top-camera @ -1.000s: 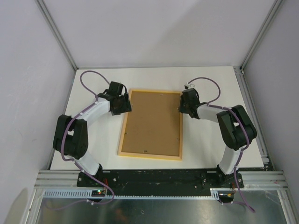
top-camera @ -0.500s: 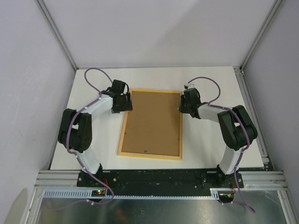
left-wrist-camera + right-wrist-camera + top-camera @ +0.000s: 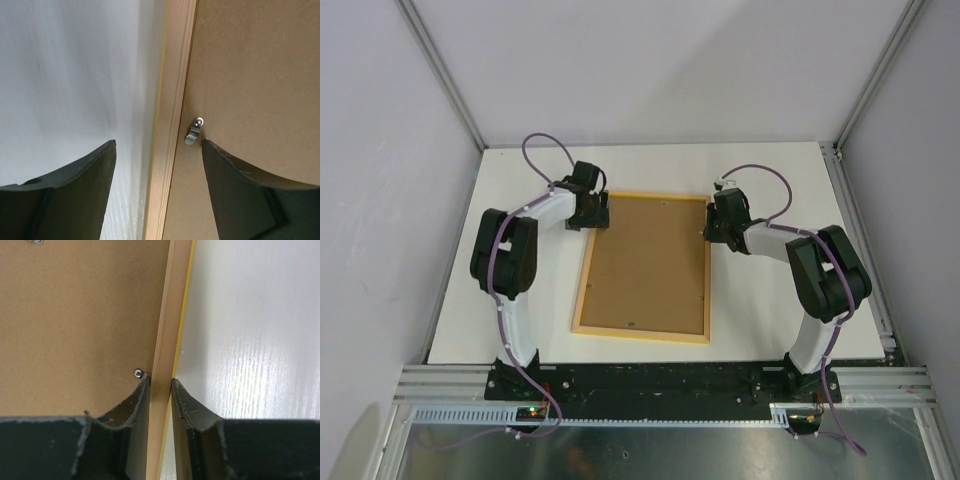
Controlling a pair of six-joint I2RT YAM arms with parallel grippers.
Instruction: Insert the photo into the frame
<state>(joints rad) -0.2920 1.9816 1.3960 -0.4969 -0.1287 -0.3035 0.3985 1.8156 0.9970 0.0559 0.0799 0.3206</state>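
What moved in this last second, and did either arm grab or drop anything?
The left tool slid along the left rail of the frame toward its far corner, jaws open astride the rail, gripping nothing. The right tool stayed pinched on the right rail. The frame and its brown backing board did not shift.

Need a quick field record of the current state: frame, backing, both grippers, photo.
frame: thin rectangular picture frame, pale wood back up, flat on white table
backing: plain brown backing board set inside the frame
left gripper: open, straddling the left rail beside a small metal clip
right gripper: shut on the right rail
photo: not visible in any view
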